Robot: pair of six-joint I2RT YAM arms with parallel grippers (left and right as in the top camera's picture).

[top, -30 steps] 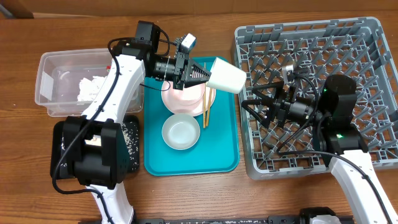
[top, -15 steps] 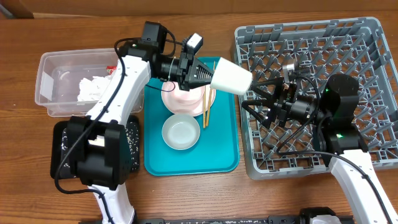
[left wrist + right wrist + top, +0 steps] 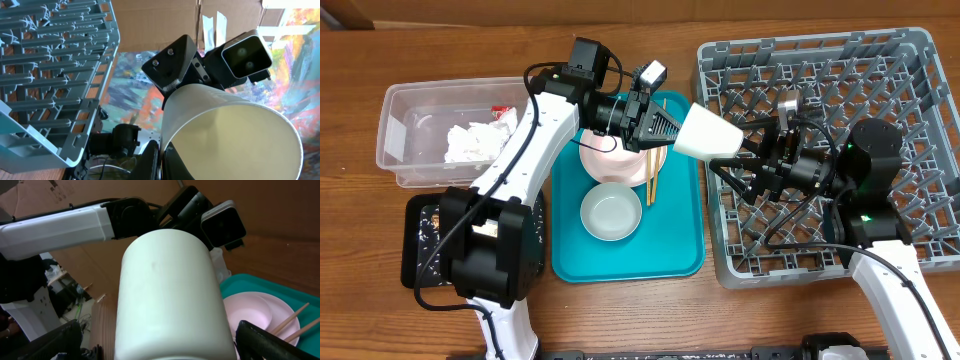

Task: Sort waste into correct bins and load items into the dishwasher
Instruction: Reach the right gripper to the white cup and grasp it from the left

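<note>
Black and shallow, the small tray (image 3: pixel 412 235) lies on the wooden worktop (image 3: pixel 360 310) just left of the teal tray's (image 3: pixel 670 255) near half. The left arm's base covers most of it, and whitish crumbs (image 3: pixel 533 215) speckle the strip that shows. On the teal tray's near half the grey bowl (image 3: pixel 611 212) sits upright. Just beyond the bowl, on the teal tray's far half, is the pink plate (image 3: pixel 658 160), partly hidden under the left arm. The two chopsticks (image 3: pixel 651 182) lie side by side along the plate's right rim, running near to far.

Above the teal tray's far right corner the white cup (image 3: pixel 710 135) is held in the air, tipped on its side. Its mouth faces the left arm and its closed end faces away from the teal tray, toward the right. The left fingers (image 3: pixel 172 162) are pressed together on the cup's wall at the rim, pinching it. The right fingers (image 3: pixel 280 342) reach in from the teal tray's right and are spread wide. In the right wrist view the cup's closed end sits between them. Whether they touch it cannot be told.

The grey rack (image 3: pixel 910 60) stands just beside the teal tray's right edge, pegs upright, with the right arm over its middle and near right part. Left of the teal tray's far half, the clear tub (image 3: pixel 395 150) holds the crumpled napkin (image 3: pixel 470 142). The red wrapper (image 3: pixel 503 112) lies in the tub's far corner nearest the teal tray.
</note>
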